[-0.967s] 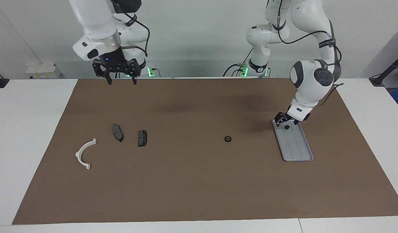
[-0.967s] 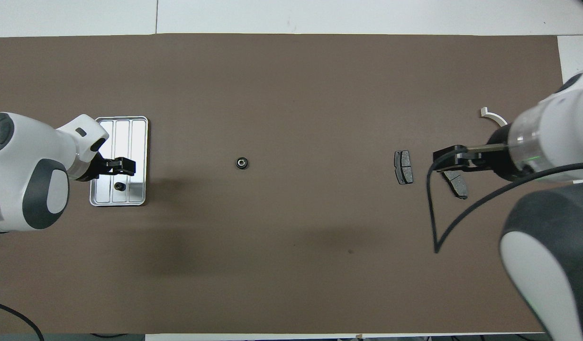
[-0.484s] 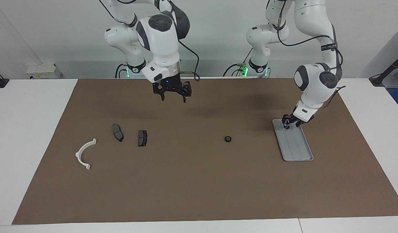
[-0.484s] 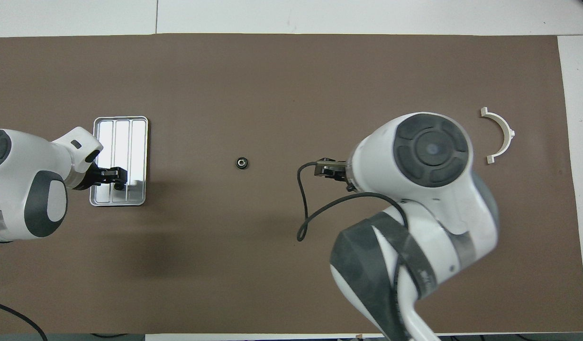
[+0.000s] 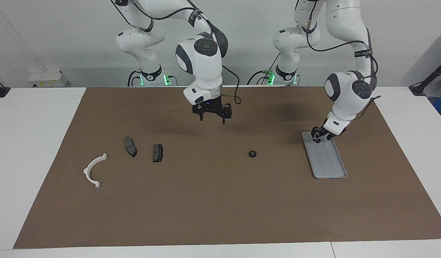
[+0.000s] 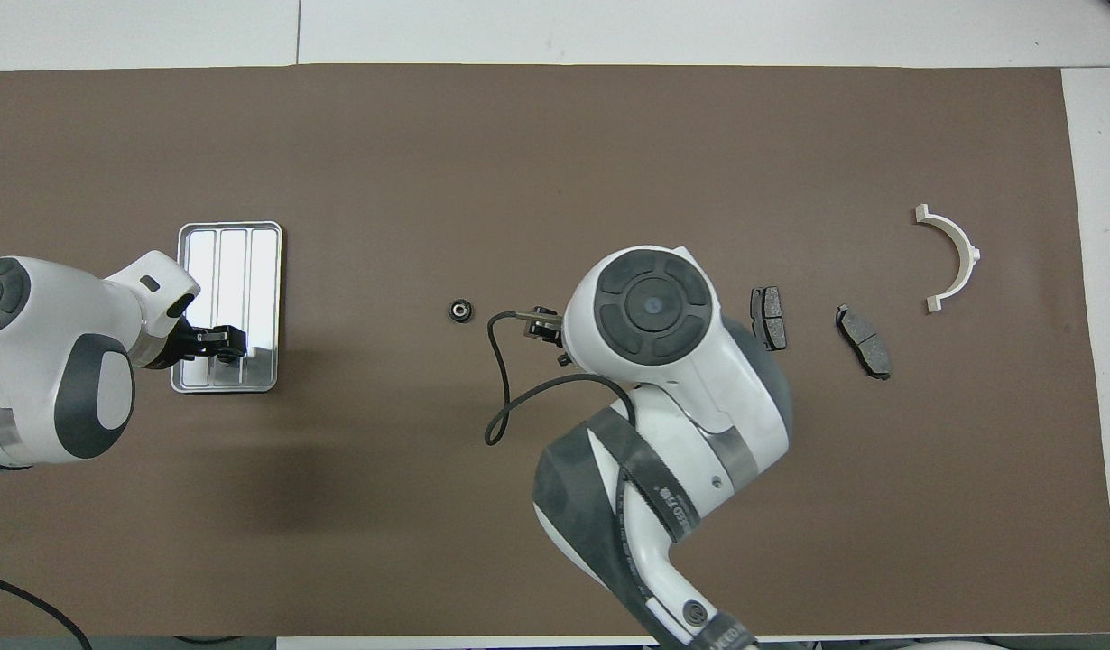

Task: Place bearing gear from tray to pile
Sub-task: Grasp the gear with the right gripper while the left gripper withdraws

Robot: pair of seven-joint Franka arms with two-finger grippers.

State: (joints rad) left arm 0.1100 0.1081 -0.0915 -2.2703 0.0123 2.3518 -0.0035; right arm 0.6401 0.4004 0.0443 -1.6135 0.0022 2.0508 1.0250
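1. As seen from the facing view, the left gripper (image 5: 318,138) is down at the tray (image 5: 330,165), at the tray's end nearer the robots. It is still closing and not yet clamped on anything.
2. The tray lies on the mat (image 5: 220,208) at the left arm's end of the table. Its grooved floor is bare apart from the spot under the left gripper.
3. The right gripper (image 5: 213,121) hangs above bare mat near the table's middle, fingers (image 5: 202,118) spread wide and holding nothing.
4. One bearing (image 5: 252,154) lies on the mat between the tray and the pile, well apart from both.
5. The pile sits toward the right arm's end: two pads (image 5: 130,146) (image 5: 157,152) side by side, and the bracket (image 5: 93,171) farther from the robots than the pads.
6. From overhead, the left gripper (image 6: 223,348) covers the tray (image 6: 235,253) at its near end. Anything under it is hidden.
7. The right arm (image 6: 650,307) hides most of its own gripper. It stands over the mat between the bearing (image 6: 462,311) and the nearer pad (image 6: 769,318).
8. The second pad (image 6: 864,340) and the bracket (image 6: 957,253) lie apart, not touching.
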